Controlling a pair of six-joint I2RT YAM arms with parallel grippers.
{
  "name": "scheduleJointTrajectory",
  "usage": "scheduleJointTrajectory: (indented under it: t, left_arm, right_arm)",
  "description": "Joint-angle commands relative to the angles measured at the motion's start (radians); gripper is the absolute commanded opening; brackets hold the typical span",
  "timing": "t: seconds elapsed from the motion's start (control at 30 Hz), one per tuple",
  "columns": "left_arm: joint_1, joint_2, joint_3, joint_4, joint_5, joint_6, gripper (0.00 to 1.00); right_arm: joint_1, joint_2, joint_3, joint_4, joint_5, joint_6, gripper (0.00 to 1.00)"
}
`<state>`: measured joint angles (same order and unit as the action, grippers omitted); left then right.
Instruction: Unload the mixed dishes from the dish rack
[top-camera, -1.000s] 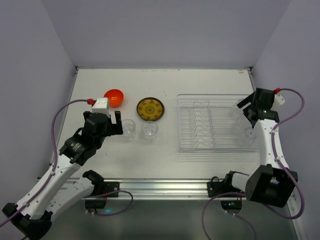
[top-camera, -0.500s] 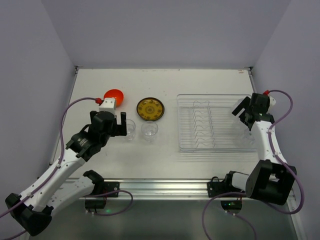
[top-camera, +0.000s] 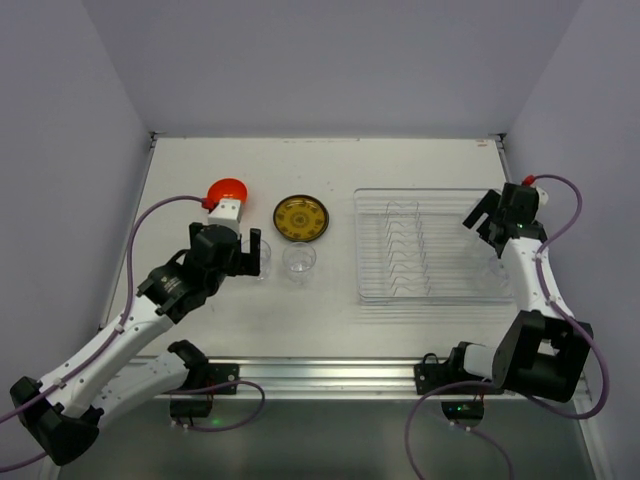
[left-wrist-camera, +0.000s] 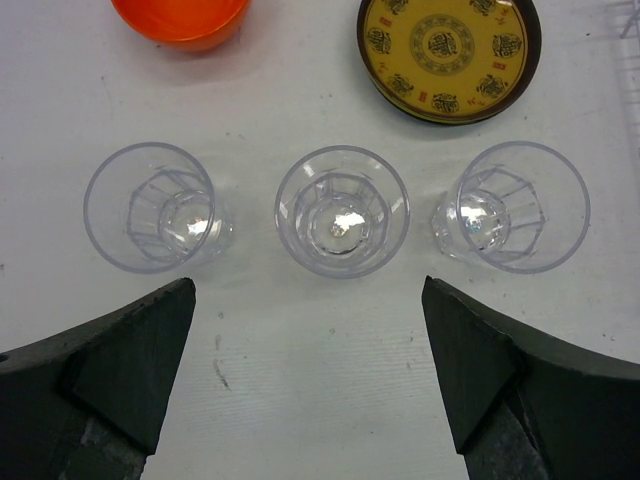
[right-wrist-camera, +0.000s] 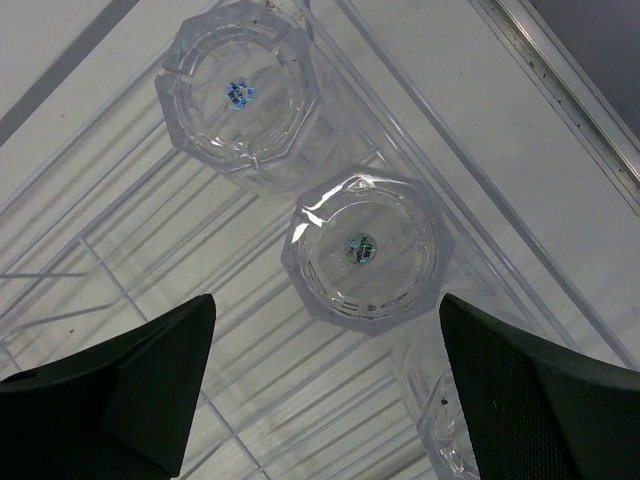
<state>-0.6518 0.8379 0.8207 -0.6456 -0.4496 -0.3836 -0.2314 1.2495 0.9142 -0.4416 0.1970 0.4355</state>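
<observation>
My left gripper (top-camera: 246, 254) is open and empty, just in front of a row of three clear cups standing upright on the table: left (left-wrist-camera: 150, 207), middle (left-wrist-camera: 342, 210) and right (left-wrist-camera: 510, 205). In the left wrist view the gripper (left-wrist-camera: 310, 370) is centred on the middle cup. Behind them are the orange-red bowl (left-wrist-camera: 182, 18) and the yellow-brown patterned plate (left-wrist-camera: 448, 45). My right gripper (top-camera: 488, 222) is open above the right end of the clear dish rack (top-camera: 380, 285). Below it, two cups stand upside down (right-wrist-camera: 240, 95) (right-wrist-camera: 365, 250), and a third (right-wrist-camera: 445, 430) is at the frame's edge. No black or lime green plate is in view.
The bowl (top-camera: 226, 188) and plate (top-camera: 301, 218) sit left of the rack. The white wire dividers (top-camera: 405, 245) in the rack's middle hold nothing. The rack's clear wall (right-wrist-camera: 470, 170) runs close beside the upside-down cups. Purple walls enclose the table.
My left gripper has moved right and forward toward the row of cups. My right gripper has moved down over the rack's right end. Both stayed open.
</observation>
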Motion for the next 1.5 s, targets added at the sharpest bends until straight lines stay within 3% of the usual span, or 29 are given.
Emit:
scheduleJointTrajectory:
  t: [0.0, 0.37, 0.53, 1.3, 1.4, 1.47]
  left_arm:
    - [-0.009, 0.004, 0.0, 0.034, -0.028, -0.021, 1.0]
    - [-0.012, 0.007, -0.003, 0.041, -0.011, -0.015, 1.0]
    - [-0.012, 0.009, -0.003, 0.04, -0.011, -0.014, 1.0]
    - [-0.012, 0.001, -0.003, 0.046, -0.001, -0.008, 1.0]
    - [-0.012, -0.005, -0.003, 0.047, -0.001, -0.008, 1.0]
    - [-0.012, -0.01, -0.003, 0.047, 0.0, -0.008, 1.0]
  right_arm:
    - [-0.006, 0.036, 0.041, 0.038, 0.053, -0.018, 0.95]
    - [-0.006, 0.074, 0.094, 0.058, 0.053, -0.046, 0.9]
    - [-0.006, 0.134, 0.111, 0.064, 0.071, -0.07, 0.83]
    - [-0.006, 0.159, 0.025, 0.035, 0.17, -0.014, 0.85]
    - [-0.006, 0.153, 0.005, 0.05, 0.17, -0.012, 0.82]
    - [-0.006, 0.149, 0.005, 0.052, 0.16, -0.011, 0.74]
